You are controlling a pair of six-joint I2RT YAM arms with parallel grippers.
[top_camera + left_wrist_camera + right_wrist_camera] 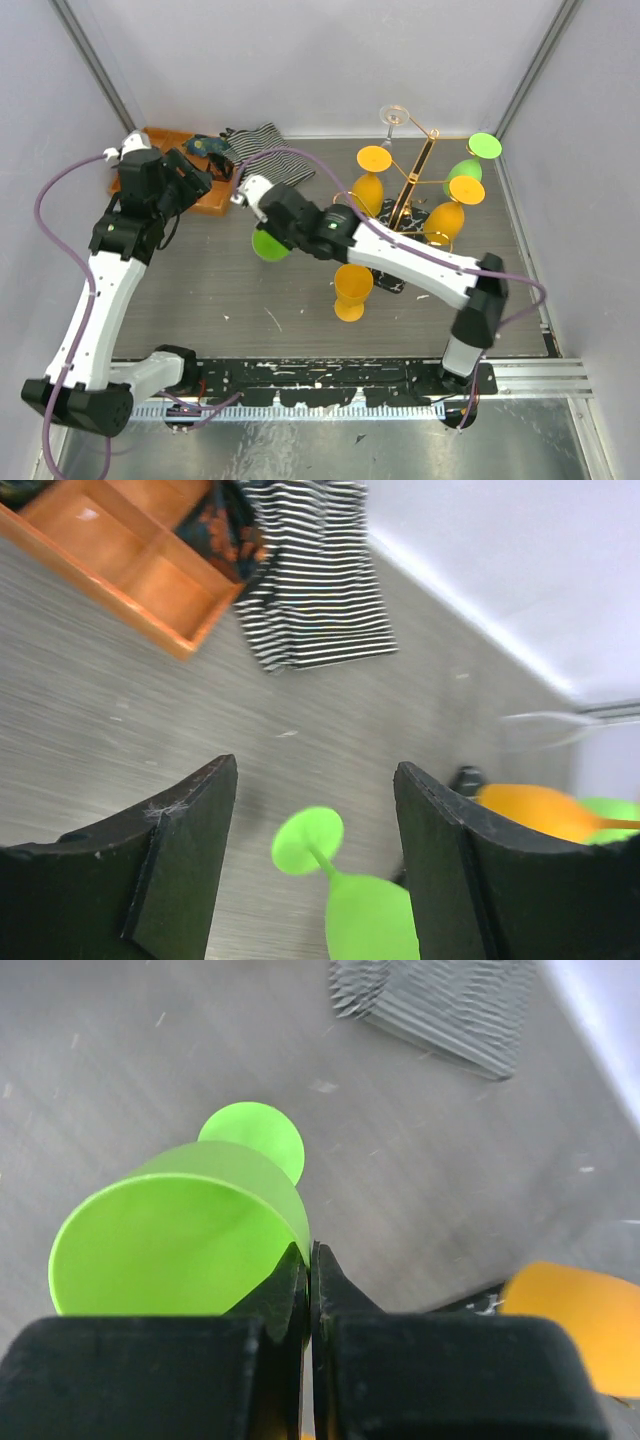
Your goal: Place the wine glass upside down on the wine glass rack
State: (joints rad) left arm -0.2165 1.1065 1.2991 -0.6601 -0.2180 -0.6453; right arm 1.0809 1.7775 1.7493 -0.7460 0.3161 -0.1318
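My right gripper is shut on the rim of a bright green wine glass, held above the table at centre left. In the right wrist view the pinch is on the bowl's edge, with the foot pointing away. The gold wire wine glass rack stands at the back right on a black speckled base. It carries orange, green and clear glasses upside down. My left gripper is open and empty to the left. Its wrist view shows the green glass between the fingers, farther off.
An orange glass sits on the table in front of the rack. A wooden tray and a striped cloth lie at the back left, also in the left wrist view. White walls close in on three sides.
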